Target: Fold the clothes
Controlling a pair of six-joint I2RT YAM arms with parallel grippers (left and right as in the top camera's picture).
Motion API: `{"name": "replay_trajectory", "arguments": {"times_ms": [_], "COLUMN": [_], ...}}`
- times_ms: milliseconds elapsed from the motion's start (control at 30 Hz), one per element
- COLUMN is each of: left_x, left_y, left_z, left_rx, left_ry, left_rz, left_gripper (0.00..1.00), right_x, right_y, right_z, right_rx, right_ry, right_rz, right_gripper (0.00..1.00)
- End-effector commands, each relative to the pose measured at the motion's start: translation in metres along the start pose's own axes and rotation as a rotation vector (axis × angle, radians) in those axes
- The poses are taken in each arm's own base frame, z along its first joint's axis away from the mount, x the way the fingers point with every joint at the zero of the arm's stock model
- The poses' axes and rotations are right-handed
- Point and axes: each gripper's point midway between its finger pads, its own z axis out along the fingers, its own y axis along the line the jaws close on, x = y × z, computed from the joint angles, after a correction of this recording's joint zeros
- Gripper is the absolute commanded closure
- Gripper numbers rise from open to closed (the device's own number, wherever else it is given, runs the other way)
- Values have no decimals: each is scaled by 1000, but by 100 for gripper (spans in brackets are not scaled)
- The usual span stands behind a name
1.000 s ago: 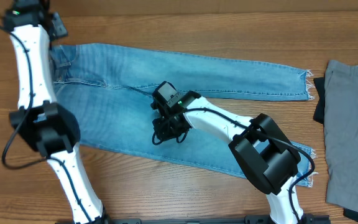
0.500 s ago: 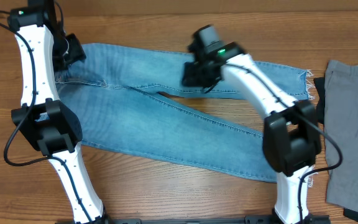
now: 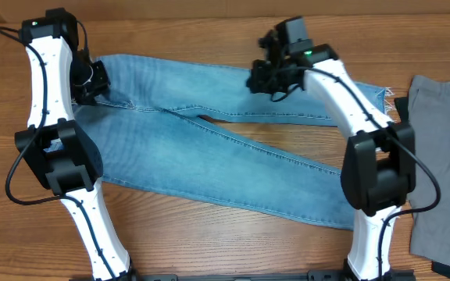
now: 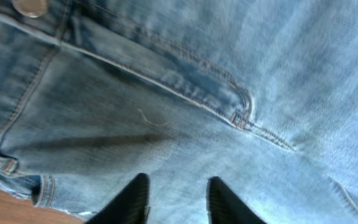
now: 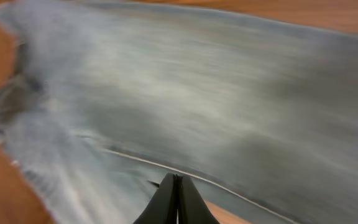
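Denim in light blue covers most of the wooden table (image 3: 209, 31): it is a pair of jeans (image 3: 209, 148), lying flat, with the waist at the left and both legs running to the right. The upper leg goes almost straight to a frayed whitish hem (image 3: 384, 105) near the right side. The lower leg goes diagonally to the lower right and passes behind the right arm, so we cannot see its end well. Between the two legs we see a narrow wedge of bare wood.

We see the left gripper (image 3: 92, 78) over the waist part of the jeans, at the upper left. In the left wrist view its two black fingers (image 4: 132, 196) stand apart, with only denim visible in the gap between them. We cannot tell if the tips touch the cloth. Above them in that view are the curved stitching of the fly (image 4: 241, 106) and a metal button (image 4: 30, 6) at the top edge.

The right gripper (image 3: 268, 78) is over the upper leg, near the far edge of it and about halfway along. In the right wrist view, which is blurred, its fingers are pressed together into one point above a seam of the jeans. We cannot tell if any cloth is pinched there.

At the right edge of the table lies a grey cloth (image 3: 444, 156), with a dark cloth (image 3: 402, 125) just beside it.
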Motion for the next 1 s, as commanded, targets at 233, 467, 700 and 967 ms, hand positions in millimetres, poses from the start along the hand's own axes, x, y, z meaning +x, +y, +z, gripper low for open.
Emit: {"name": "replay_trajectory", "arguments": {"times_ms": [233, 467, 700, 967], "left_x": [22, 32, 36, 33], "left_y": [-4, 2, 7, 22], "left_z": [28, 56, 65, 64], "left_rx": [9, -12, -33, -96], "left_ry": [104, 148, 162, 151], "left_rz": [32, 29, 28, 23], "left_gripper": [96, 96, 96, 96], "right_x": [36, 74, 90, 92], "right_y": [85, 57, 1, -42], "right_z": [64, 134, 151, 130], "right_rx": [-118, -63, 70, 131], "right_ry": [41, 139, 205, 266], "right_rz": [-199, -169, -97, 12], "right_gripper": [96, 96, 96, 96]}}
